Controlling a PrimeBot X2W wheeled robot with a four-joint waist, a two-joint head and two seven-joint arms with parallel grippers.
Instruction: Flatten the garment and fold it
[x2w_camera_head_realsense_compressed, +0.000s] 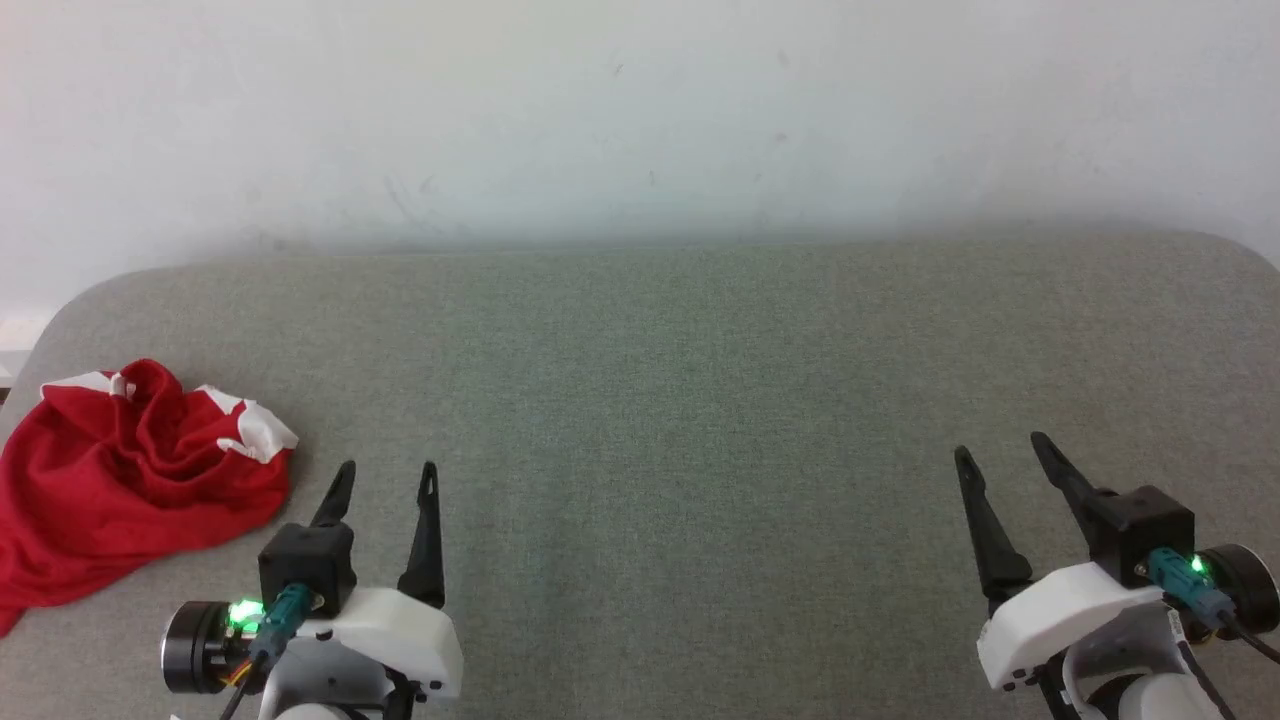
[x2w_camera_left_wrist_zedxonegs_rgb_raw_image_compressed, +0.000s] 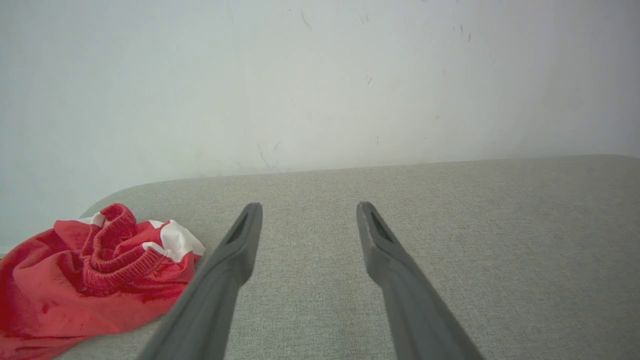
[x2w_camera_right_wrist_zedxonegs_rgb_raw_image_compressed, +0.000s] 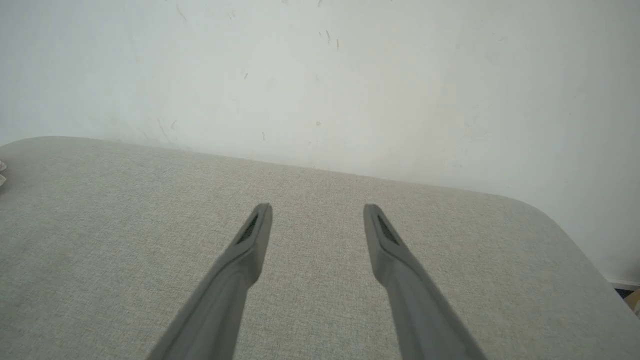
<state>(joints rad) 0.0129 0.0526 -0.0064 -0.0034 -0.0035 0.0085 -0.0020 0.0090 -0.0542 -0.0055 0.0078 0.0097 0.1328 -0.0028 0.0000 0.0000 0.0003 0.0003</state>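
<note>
My left gripper (x2w_camera_head_realsense_compressed: 388, 467) and right gripper (x2w_camera_head_realsense_compressed: 1001, 445) hover over the grey surface (x2w_camera_head_realsense_compressed: 680, 400), both with fingers spread and empty. The garment (x2w_camera_head_realsense_compressed: 130, 480) lies crumpled at the surface's left edge, just beside my left gripper and untouched, with white trim showing on top.

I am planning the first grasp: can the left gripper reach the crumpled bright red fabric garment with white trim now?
Probably yes. The open left gripper hangs just right of the red garment, not touching it, and only bare grey fabric surface lies between them.
</note>
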